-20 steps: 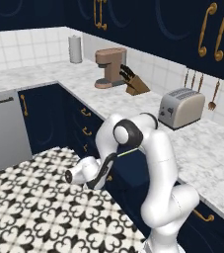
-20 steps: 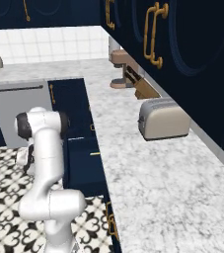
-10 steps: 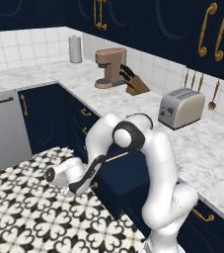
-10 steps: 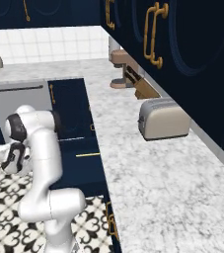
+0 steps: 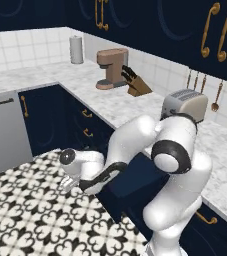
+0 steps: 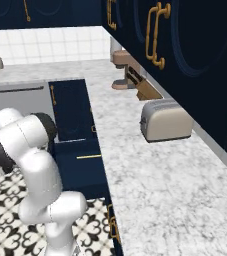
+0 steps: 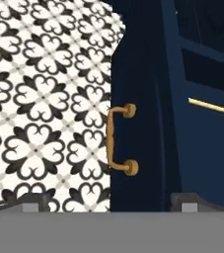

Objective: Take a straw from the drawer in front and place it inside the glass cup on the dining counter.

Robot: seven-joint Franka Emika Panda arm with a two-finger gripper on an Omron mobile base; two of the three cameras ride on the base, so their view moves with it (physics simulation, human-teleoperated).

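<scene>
The pincer (image 7: 108, 205), fingers apart and empty, hangs low just off the open drawer (image 7: 138, 123), seemingly to reach the yellow straw (image 7: 211, 106) inside.

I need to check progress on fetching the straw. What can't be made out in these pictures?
- Drawer interior: left base view, the arm covers the box.
- Hand: left base view, too small to judge its opening.

Toaster (image 5: 185, 103) on worktop (image 5: 110, 102), above drawer (image 5: 135, 180).
</scene>
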